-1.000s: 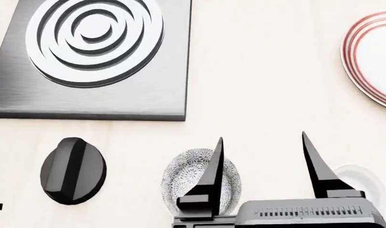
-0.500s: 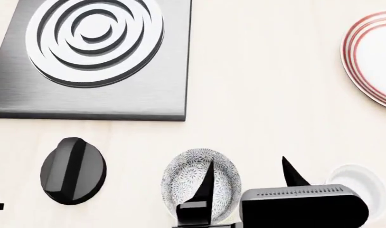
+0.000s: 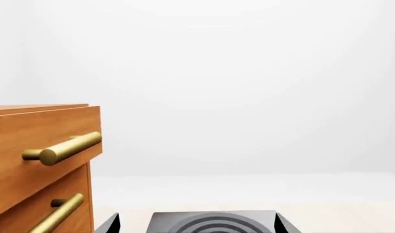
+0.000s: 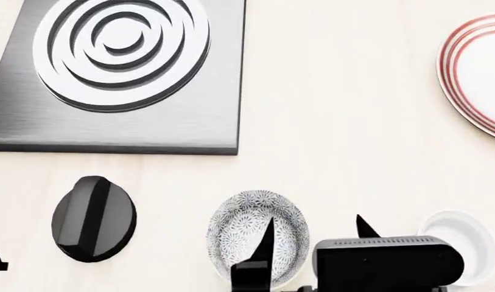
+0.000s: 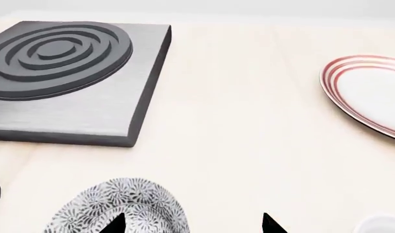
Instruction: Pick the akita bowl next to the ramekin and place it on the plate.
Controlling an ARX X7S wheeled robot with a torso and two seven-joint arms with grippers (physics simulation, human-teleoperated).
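Observation:
The akita bowl (image 4: 251,228), speckled grey and white, sits near the front edge of the counter; it also shows in the right wrist view (image 5: 119,206). The white ramekin (image 4: 466,240) stands to its right, apart from it. My right gripper (image 4: 316,222) is open and low over the bowl's right side, with one finger (image 5: 115,223) over the bowl's inside and the other outside its rim. The red-ringed plate (image 4: 475,73) lies at the far right, also visible from the right wrist (image 5: 372,92). My left gripper (image 3: 196,225) is open and holds nothing.
A grey square burner block (image 4: 121,73) with raised rings fills the back left. A black oval object (image 4: 93,218) lies left of the bowl. Wooden drawers (image 3: 35,145) with brass handles show in the left wrist view.
My right gripper has dropped toward the bowl, so its fingers show shorter and one is still above the bowl's inside. Bowl, ramekin and plate have not moved.

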